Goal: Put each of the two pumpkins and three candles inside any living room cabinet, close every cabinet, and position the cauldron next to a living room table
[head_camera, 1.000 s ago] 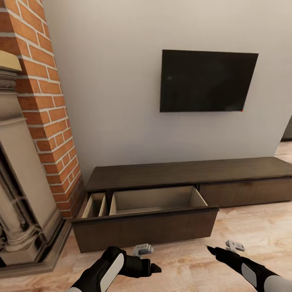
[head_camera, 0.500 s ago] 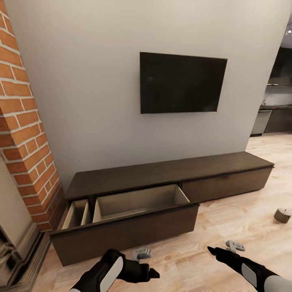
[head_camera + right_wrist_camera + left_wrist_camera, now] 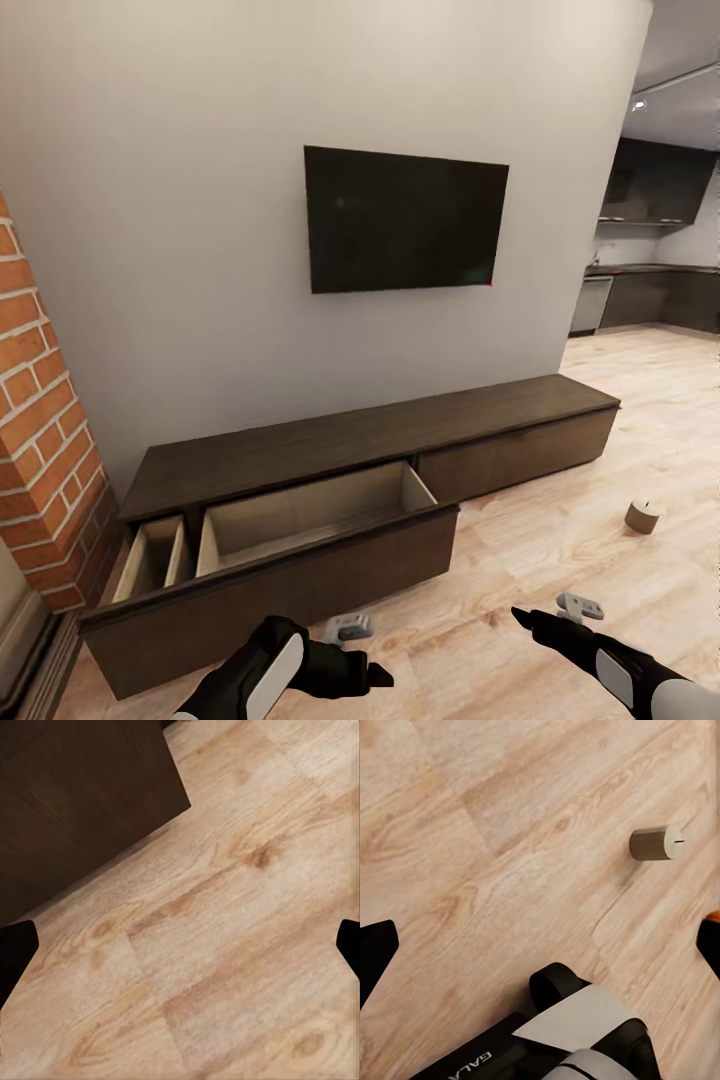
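Observation:
The long dark-brown cabinet (image 3: pixel 380 430) runs along the wall under the TV. Its left drawer (image 3: pixel 300 510) is pulled out, and its pale inside holds nothing that I can see. One squat grey-olive candle (image 3: pixel 643 515) stands on the floor to the right, in front of the cabinet's far end; the left wrist view also shows the candle (image 3: pixel 655 843). My left gripper (image 3: pixel 376 672) and right gripper (image 3: pixel 521 614) hover low over the floor in front of the drawer. Both are open with nothing between the fingers: left gripper (image 3: pixel 540 949), right gripper (image 3: pixel 180 945). A corner of the cabinet (image 3: pixel 82 795) appears in the right wrist view.
A brick chimney (image 3: pixel 40 420) stands left of the cabinet. A black TV (image 3: pixel 405 218) hangs on the grey wall. A dark kitchen (image 3: pixel 650 250) opens at the far right, with light wood floor (image 3: pixel 600 560) in between. A part (image 3: pixel 577 1035) of my own body shows in the left wrist view.
The camera has swung right: the fireplace has almost left the picture, while the candle and the kitchen have come in. Both arms keep the same pose, and the drawer stays open.

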